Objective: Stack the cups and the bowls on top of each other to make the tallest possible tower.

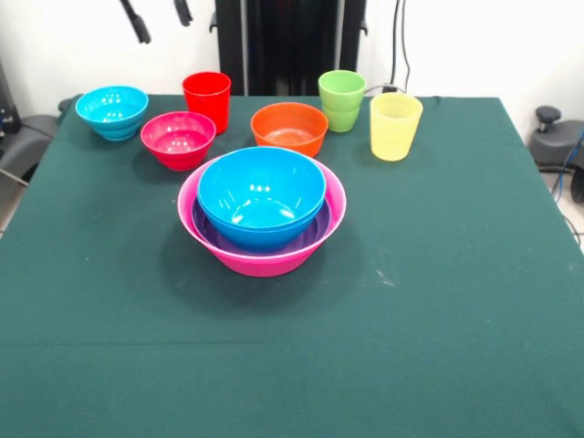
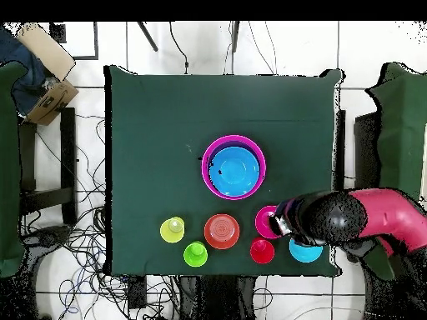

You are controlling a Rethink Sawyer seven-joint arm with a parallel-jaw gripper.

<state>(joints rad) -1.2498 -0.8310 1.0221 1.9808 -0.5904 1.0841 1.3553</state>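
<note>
The tower stands mid-table: the pink bowl (image 1: 262,263) holds the purple bowl (image 1: 315,235), with blue bowls (image 1: 262,187) nested on top; it also shows in the overhead view (image 2: 234,167). Behind it in a row stand the cyan bowl (image 1: 111,111), magenta-red bowl (image 1: 178,139), red cup (image 1: 207,99), orange bowl (image 1: 289,128), green cup (image 1: 342,99) and yellow cup (image 1: 395,126). My gripper (image 1: 164,30) hangs open and empty above the back left, over the magenta-red bowl. In the overhead view the arm's end (image 2: 283,223) partly covers the magenta-red bowl (image 2: 263,218) and cyan bowl (image 2: 305,251).
The dark green table cloth (image 1: 438,319) stretches bare in front of the tower. The robot's black pedestal (image 1: 292,46) stands behind the cups. Other green-covered tables flank the table, and a cardboard box (image 2: 46,50) lies off its corner.
</note>
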